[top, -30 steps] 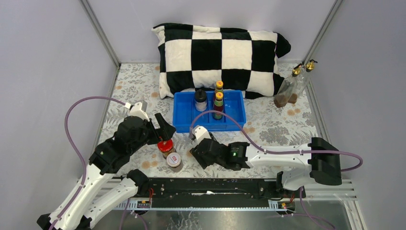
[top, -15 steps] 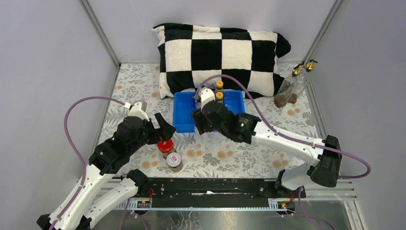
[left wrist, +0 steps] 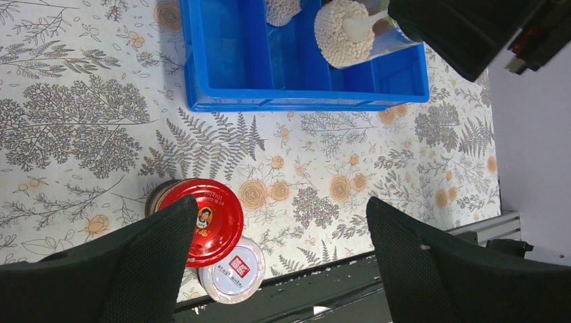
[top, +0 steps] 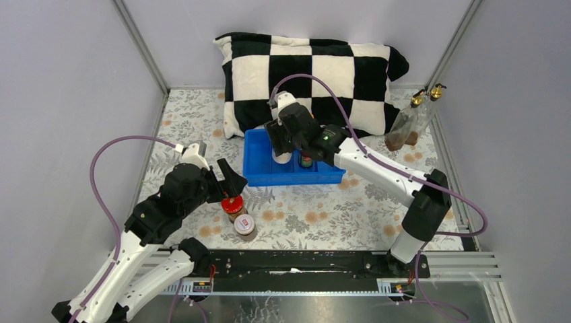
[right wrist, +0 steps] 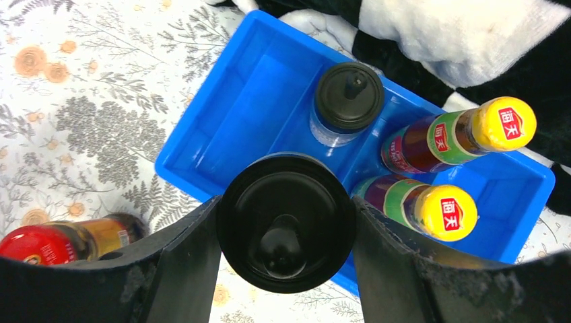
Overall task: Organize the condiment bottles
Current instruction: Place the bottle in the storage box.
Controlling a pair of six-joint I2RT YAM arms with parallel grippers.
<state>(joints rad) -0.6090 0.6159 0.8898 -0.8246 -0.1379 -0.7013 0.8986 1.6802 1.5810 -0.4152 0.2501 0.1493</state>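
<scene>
My right gripper (right wrist: 285, 217) is shut on a black-capped clear jar (right wrist: 286, 202) and holds it over the blue tray's (right wrist: 222, 128) front left part; in the top view that gripper (top: 283, 149) is over the tray (top: 259, 176). In the tray stand a second black-capped jar (right wrist: 349, 97) and two yellow-capped sauce bottles (right wrist: 501, 124) (right wrist: 448, 212). My left gripper (left wrist: 279, 222) is open over the red-lidded jar (left wrist: 205, 219), with the white-lidded jar (left wrist: 232, 269) touching it. Two gold-spouted glass bottles (top: 411, 121) (top: 425, 111) lean at the back right.
A black-and-white checked pillow (top: 310, 74) lies behind the tray. The cell's walls close in on the left, right and back. The black rail (top: 289, 262) with the arm bases runs along the near edge, close to the white-lidded jar (top: 244, 226).
My right arm has swung from the table's front, near the two lidded jars, back to over the blue tray, with the black-capped jar in its jaws. The left arm has not moved.
</scene>
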